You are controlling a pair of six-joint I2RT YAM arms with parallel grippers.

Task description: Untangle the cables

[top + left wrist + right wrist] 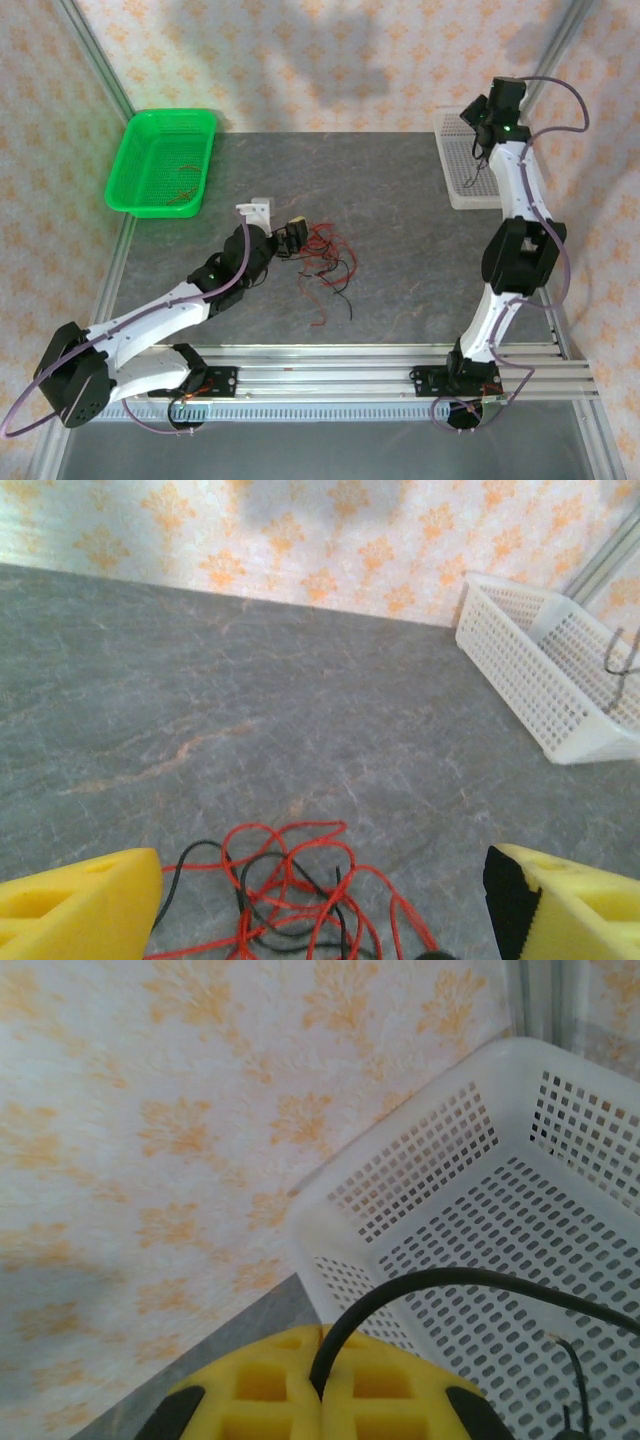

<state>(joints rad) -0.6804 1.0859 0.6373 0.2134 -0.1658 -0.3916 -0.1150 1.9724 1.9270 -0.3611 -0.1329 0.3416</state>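
Veined grey tabletop (420, 230), hair-thin looping red-and-black cables (290, 895)

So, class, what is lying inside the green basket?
Thin red wires lie loose on the floor of the green basket, uncovered. Whether black strands lie among them is too fine to tell.

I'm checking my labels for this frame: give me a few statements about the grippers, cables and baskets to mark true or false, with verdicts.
1. The left gripper is open at the tangle of red and black cables. True.
2. The right gripper is empty. False: it is shut on a black cable.
3. The right gripper is by the white basket. True.
4. The green basket holds no cables. False: a few red wires lie in it.
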